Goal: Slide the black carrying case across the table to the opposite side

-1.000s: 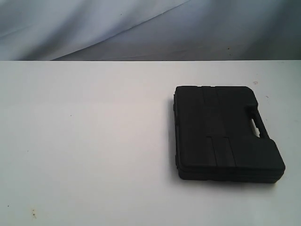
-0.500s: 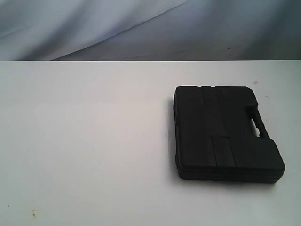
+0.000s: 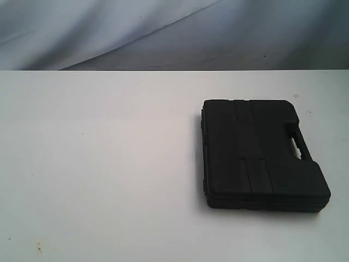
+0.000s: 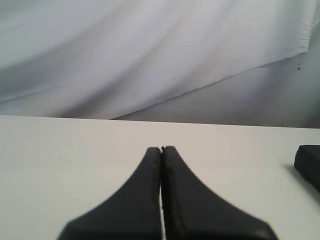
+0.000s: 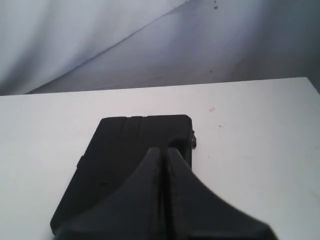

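Note:
The black carrying case [image 3: 260,153] lies flat on the right half of the white table [image 3: 98,164], its handle cut-out facing the right edge. No arm shows in the exterior view. In the left wrist view my left gripper [image 4: 161,149] is shut over bare tabletop, with only a corner of the case [image 4: 309,162] at the frame's edge. In the right wrist view my right gripper [image 5: 164,150] is shut with nothing in it, its tips in front of the case [image 5: 125,150], which stretches away beyond them. It does not touch the case.
A pale draped cloth [image 3: 163,33] hangs behind the table's far edge. Small specks and a faint red mark [image 5: 211,109] dot the tabletop to the case's right. The table's left half [image 3: 82,136] carries only faint smudges.

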You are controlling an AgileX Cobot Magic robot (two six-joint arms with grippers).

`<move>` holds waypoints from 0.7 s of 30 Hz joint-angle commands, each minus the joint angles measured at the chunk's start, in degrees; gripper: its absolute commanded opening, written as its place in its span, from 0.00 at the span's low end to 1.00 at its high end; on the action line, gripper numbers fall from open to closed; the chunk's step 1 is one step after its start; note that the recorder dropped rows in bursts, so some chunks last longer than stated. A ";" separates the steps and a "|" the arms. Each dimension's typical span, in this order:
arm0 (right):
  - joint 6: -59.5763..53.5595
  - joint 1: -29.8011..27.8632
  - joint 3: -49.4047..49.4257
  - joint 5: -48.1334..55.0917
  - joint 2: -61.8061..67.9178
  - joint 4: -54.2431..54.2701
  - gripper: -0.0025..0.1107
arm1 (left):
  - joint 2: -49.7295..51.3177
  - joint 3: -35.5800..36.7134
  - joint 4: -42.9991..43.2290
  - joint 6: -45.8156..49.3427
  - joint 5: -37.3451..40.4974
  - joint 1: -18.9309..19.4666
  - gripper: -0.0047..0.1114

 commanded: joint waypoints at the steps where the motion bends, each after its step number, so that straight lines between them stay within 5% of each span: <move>1: 0.00 -0.41 8.26 -7.01 -8.61 -1.55 0.02 | -0.23 0.25 -0.25 -0.11 -0.06 0.10 0.04; 21: 0.35 -0.41 22.77 -27.17 -11.54 -5.56 0.02 | -0.23 0.25 -0.24 -0.11 -0.06 0.10 0.04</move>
